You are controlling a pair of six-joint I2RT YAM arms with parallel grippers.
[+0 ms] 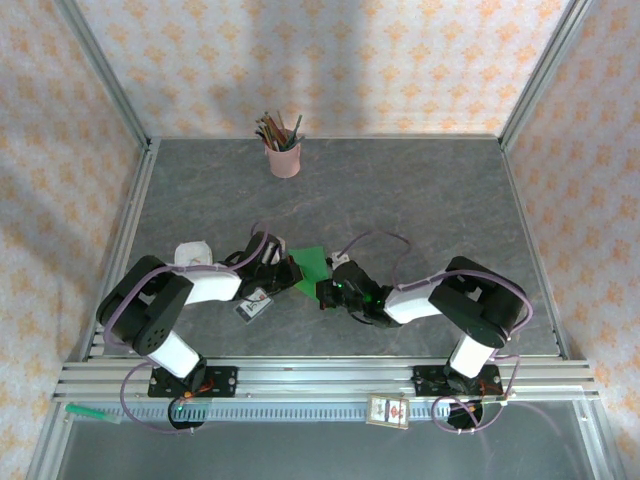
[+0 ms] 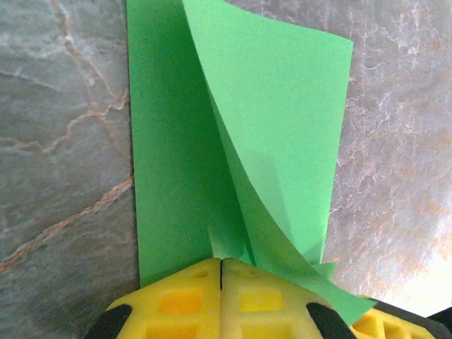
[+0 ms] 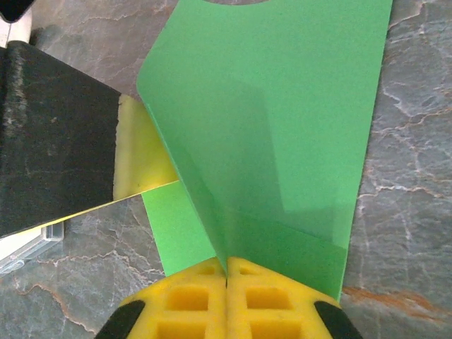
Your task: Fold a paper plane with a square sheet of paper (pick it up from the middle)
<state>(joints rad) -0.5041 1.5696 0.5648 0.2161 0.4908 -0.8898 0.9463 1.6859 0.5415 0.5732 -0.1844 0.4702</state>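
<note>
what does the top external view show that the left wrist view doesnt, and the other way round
The top external view adds the setting: both arms meeting mid-table at the green sheet of paper, the right gripper at its near-right side, a pink cup of sticks toward the far edge, and a small white card on the near rail. The left wrist view adds close detail: the left gripper shut, its yellow fingers pinching the paper, with one layer lying flat and another curling up off it. Shared: the green sheet and the grey marbled table.
</note>
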